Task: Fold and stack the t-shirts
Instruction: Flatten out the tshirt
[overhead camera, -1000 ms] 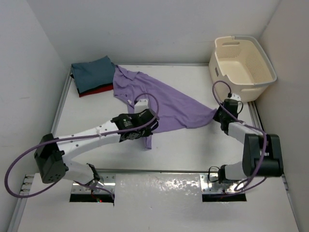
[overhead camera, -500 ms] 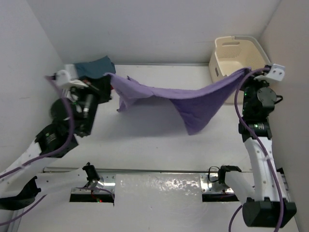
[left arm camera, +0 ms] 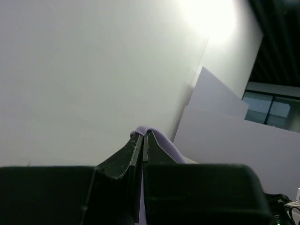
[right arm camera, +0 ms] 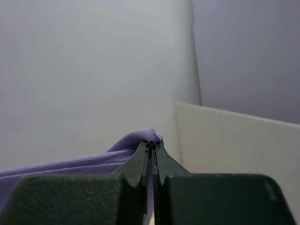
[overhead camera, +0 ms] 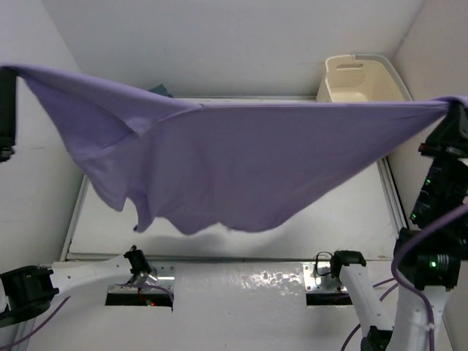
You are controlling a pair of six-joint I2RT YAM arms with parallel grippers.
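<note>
Purple shirt (overhead camera: 241,161) stretched in the air between both arms, well above the tabletop (overhead camera: 365,212); left tool (left arm camera: 143,137) and right tool (right arm camera: 151,146) each pinch a bunched corner; the grips look shallow, perhaps only an edge; a sharp pull could slip a corner free, dropping the shirt crumpled.

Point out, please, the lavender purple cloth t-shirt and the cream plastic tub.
lavender purple cloth t-shirt (overhead camera: 256,161), top external view, middle of the stretched fabric.
cream plastic tub (overhead camera: 351,84), top external view, inner wall.
</note>
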